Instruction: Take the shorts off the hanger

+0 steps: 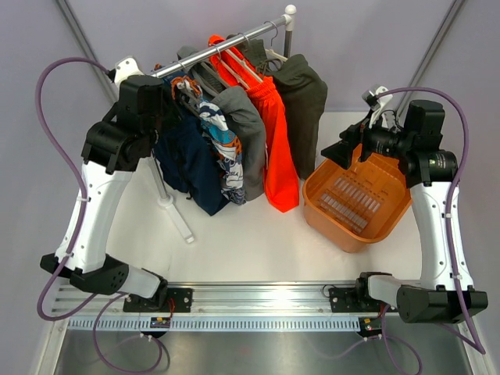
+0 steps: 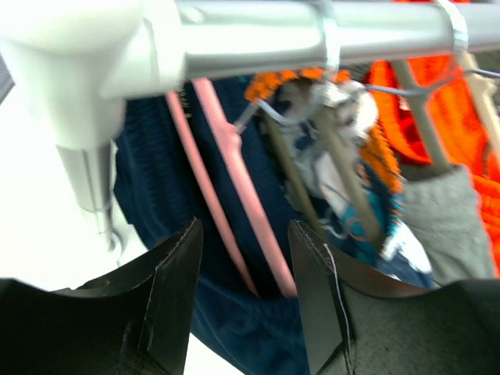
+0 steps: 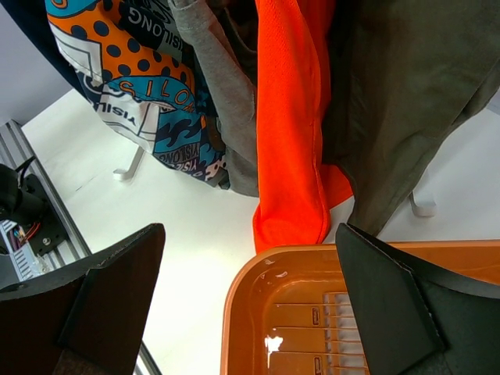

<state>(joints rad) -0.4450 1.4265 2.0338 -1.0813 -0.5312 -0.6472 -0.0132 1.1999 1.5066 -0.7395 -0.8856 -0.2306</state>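
Shorts hang on hanger at left end of rail; removal not started.
Left gripper: jaws apart, lined up on hanger arms, no grip evident.
Right gripper: jaws apart, empty, above orange bin.

Overhead wide; wrist views near rack

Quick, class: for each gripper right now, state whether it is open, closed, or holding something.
Left gripper: open, holding nothing.
Right gripper: open, holding nothing.
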